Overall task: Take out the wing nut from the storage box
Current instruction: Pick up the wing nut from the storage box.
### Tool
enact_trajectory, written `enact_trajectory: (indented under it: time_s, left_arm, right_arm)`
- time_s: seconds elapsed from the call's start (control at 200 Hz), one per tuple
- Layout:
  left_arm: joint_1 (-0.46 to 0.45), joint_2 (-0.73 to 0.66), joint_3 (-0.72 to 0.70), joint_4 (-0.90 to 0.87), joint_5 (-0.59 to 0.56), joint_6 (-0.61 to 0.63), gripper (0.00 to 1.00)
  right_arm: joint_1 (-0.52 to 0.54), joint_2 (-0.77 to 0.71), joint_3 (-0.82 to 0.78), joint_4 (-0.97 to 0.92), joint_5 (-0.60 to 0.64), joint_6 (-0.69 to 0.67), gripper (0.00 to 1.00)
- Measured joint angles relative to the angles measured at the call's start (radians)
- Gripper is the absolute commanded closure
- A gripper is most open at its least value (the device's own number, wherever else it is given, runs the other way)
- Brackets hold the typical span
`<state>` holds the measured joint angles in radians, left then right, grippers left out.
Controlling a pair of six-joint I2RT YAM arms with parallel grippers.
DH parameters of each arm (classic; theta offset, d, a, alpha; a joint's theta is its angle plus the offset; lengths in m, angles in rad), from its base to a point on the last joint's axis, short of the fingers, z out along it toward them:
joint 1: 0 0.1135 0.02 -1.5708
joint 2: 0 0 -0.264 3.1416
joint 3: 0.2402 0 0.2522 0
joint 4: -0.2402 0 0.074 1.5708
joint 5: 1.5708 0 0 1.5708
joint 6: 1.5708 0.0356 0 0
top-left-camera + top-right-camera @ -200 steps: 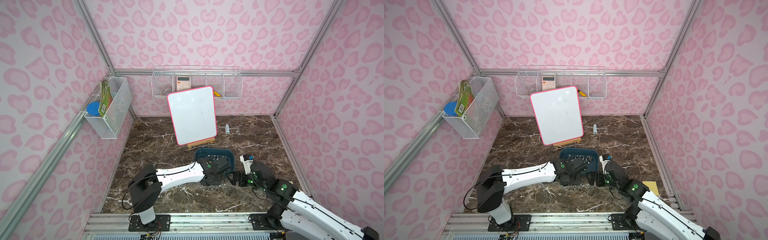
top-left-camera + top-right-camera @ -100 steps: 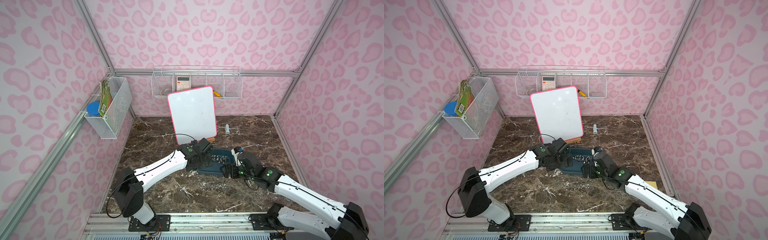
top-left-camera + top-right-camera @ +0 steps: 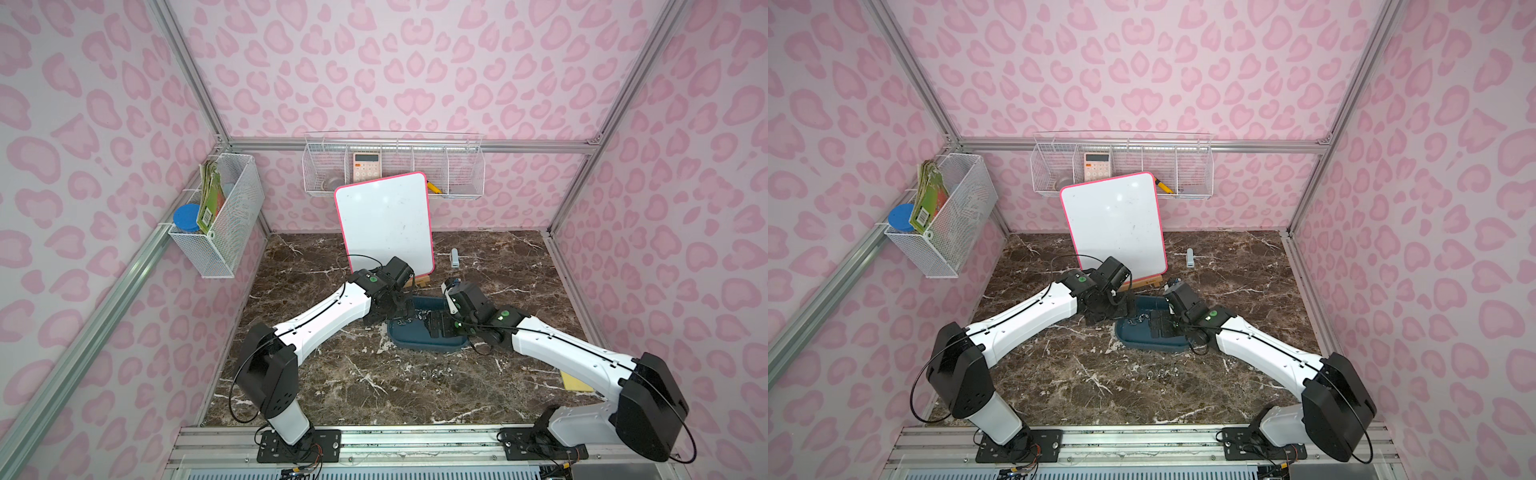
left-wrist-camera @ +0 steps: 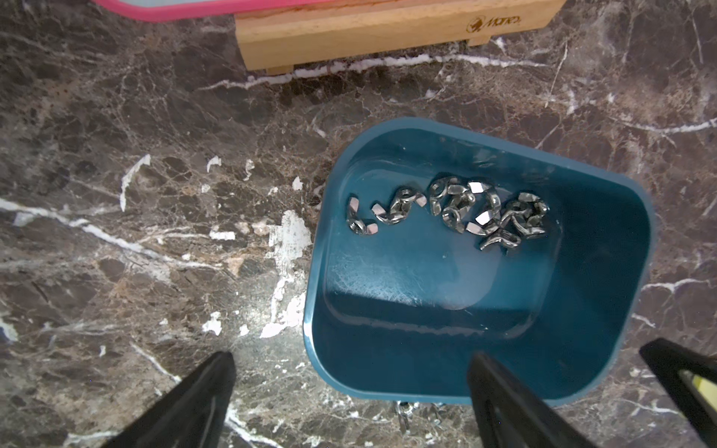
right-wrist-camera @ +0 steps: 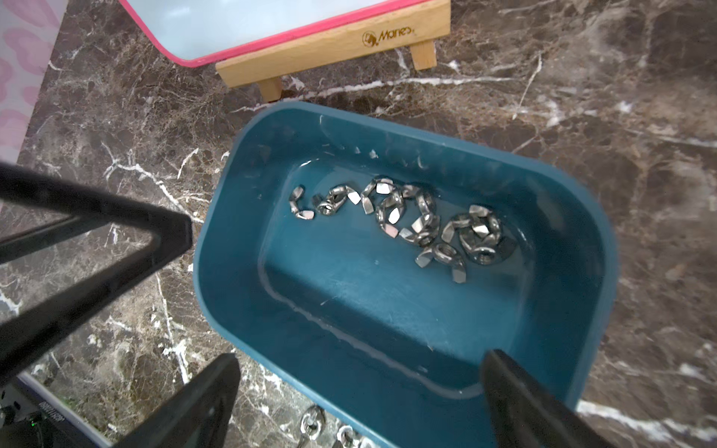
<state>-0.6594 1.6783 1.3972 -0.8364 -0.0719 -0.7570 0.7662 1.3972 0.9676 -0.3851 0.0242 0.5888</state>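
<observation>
The storage box [image 3: 419,343] [image 3: 1142,338] is a dark teal tub on the marble table, in front of the whiteboard. Several silver wing nuts [image 4: 485,213] [image 5: 419,225] lie along its far side. My left gripper [image 3: 405,309] [image 4: 351,360] hangs open over the box's left end, one finger outside the rim and one inside. My right gripper [image 3: 436,326] [image 5: 361,358] is open above the near wall with nothing between its fingers. A few more wing nuts [image 3: 432,372] [image 5: 314,421] lie on the table in front of the box.
A pink-framed whiteboard [image 3: 384,224] leans on a wooden easel [image 4: 388,31] just behind the box. White wire baskets hang on the back wall [image 3: 395,170] and the left wall [image 3: 220,220]. A small grey object [image 3: 455,257] and a yellow pad [image 3: 575,382] lie to the right.
Both arms have moved forward, carrying the grippers from the box's near side to over it. In the last half second both grippers have kept moving.
</observation>
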Motion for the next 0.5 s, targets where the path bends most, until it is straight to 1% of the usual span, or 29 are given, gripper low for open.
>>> enact_trajectory:
  time_s: [0.165, 0.3, 0.5]
  left_arm:
    - [0.043, 0.034, 0.021, 0.003, 0.006, 0.054, 0.02]
    - [0.068, 0.034, 0.016, 0.032, 0.013, 0.086, 0.02]
    - [0.114, 0.041, 0.026, 0.066, 0.060, 0.131, 0.02]
  right_arm:
    - [-0.033, 0.071, 0.052, -0.017, -0.004, -0.021, 0.01]
    - [-0.055, 0.095, 0.074, -0.039, -0.008, -0.027, 0.01]
    - [-0.080, 0.119, 0.083, -0.048, -0.021, -0.035, 0.01]
